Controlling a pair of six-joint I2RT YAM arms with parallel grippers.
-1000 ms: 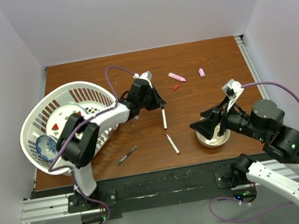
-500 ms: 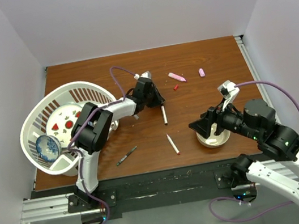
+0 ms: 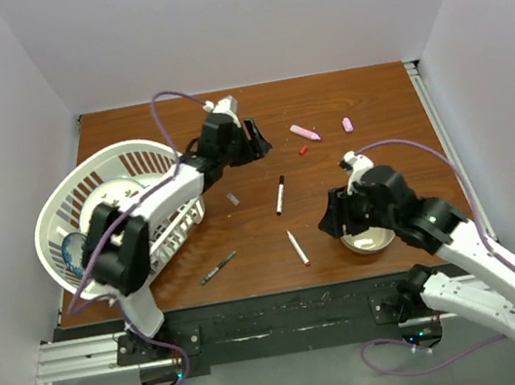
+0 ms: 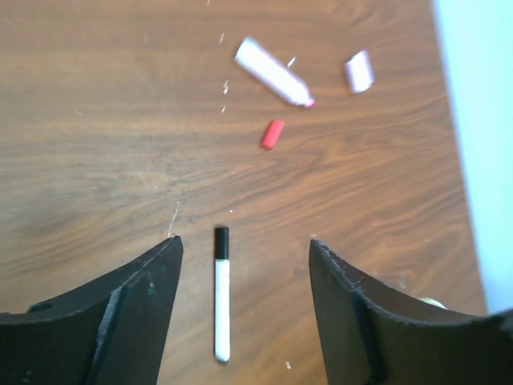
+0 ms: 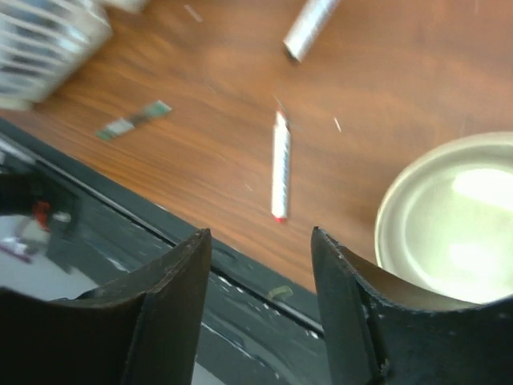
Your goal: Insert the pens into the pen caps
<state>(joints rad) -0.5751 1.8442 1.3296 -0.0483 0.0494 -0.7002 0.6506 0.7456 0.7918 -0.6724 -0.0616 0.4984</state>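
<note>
Withdrawn, left hand [image 4: 243, 241] wide, empty — blk-capped pen [image 4: 222, 313] on table [image 4: 96, 120]; right hand [image 5: 258, 233] wide, empty too.

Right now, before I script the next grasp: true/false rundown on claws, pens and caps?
1. The left claw grips the black-capped white pen. False: that claw is open and empty; the pen lies on the table.
2. The red cap lies loose on the table, on no pen. True.
3. The pale pink cap sits on the pink marker. False: it lies on the table, apart from the marker.
4. The right claw is open with nothing in it. True.
</note>
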